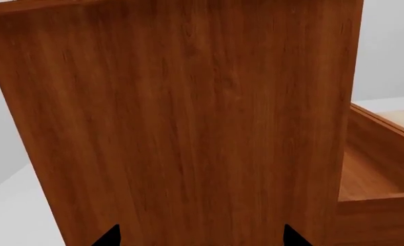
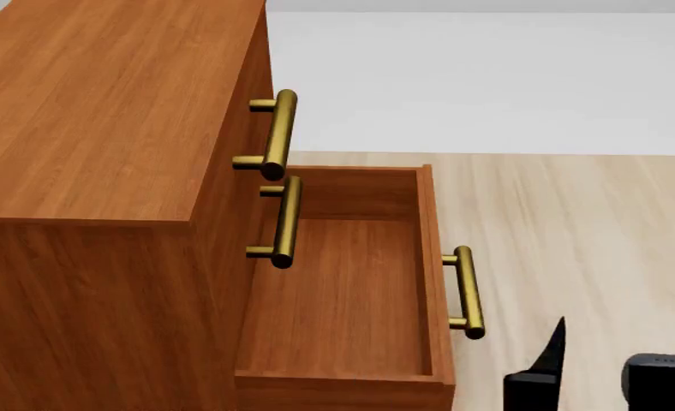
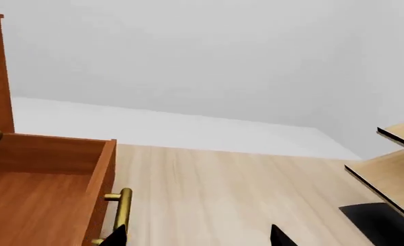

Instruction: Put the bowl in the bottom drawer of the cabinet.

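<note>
Head view: bottom drawer (image 2: 343, 291) pulled out — right fingers (image 2: 555, 351) apparently parted.

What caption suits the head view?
Bottom drawer pulled open and empty beside the cabinet; right gripper nearby.

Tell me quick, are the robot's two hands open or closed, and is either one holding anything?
Left gripper: open, holding nothing, facing the reddish-brown wooden cabinet.
Right gripper: open, holding nothing, beside the pulled-out bottom drawer.
</note>
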Tool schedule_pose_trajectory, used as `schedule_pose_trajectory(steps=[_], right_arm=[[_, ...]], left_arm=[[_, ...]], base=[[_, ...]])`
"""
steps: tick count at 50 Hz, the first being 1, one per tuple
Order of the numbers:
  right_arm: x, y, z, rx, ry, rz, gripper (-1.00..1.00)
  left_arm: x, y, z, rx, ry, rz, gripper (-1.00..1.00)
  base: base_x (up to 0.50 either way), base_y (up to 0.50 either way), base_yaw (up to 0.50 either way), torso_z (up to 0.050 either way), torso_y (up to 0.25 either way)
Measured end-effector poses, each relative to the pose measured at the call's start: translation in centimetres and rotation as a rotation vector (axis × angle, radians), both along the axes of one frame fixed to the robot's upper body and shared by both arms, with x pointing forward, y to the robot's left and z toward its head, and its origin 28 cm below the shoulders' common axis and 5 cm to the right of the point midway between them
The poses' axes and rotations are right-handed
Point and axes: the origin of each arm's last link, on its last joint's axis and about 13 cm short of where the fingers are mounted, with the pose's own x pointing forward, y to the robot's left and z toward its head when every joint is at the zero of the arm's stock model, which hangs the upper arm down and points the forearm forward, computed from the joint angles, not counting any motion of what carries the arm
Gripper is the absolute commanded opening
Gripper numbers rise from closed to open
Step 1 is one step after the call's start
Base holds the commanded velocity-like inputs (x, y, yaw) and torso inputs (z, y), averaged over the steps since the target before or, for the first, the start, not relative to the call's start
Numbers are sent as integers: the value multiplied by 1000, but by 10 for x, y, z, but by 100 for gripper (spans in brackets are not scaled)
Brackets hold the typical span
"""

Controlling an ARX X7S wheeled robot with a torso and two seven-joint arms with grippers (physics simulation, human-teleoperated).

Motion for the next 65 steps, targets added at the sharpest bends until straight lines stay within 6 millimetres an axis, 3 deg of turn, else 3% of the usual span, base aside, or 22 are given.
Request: schedule_pose_trajectory(steps=[25, 41, 65], right_arm=[[-32, -53, 4, 101, 230, -188, 100], [-42, -85, -14, 215, 340, -311, 100], [-57, -114, -35, 315, 428, -423, 100]], left_arm=[[0, 0, -2, -1, -3, -4, 100], [1, 0, 0, -1, -4, -2, 100], [2, -2, 2, 0, -6, -10, 100]], base=[[0, 0, 0, 0, 0], [0, 0, 0, 0, 0], [0, 0, 0, 0, 0]])
